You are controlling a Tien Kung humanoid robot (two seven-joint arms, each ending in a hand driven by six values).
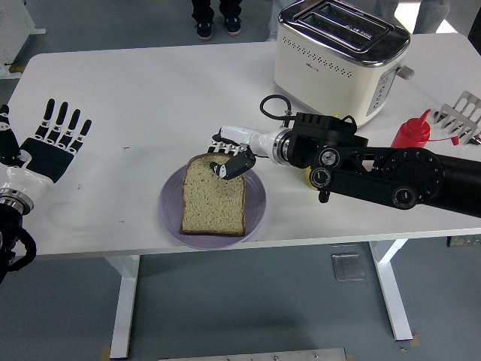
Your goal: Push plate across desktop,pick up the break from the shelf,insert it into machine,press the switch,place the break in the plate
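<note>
Lilac plate: bread slice lying on it.
Right hand pinches slice's top edge; left hand splayed, empty.

The table is smooth, matt white. The toaster near its far edge has a glossy cream shell under a polished metal top. The plate looks smooth and lilac with a soft sheen; the bread slice is porous and rough-crumbed. The sauce bottle is glossy red plastic.
</note>
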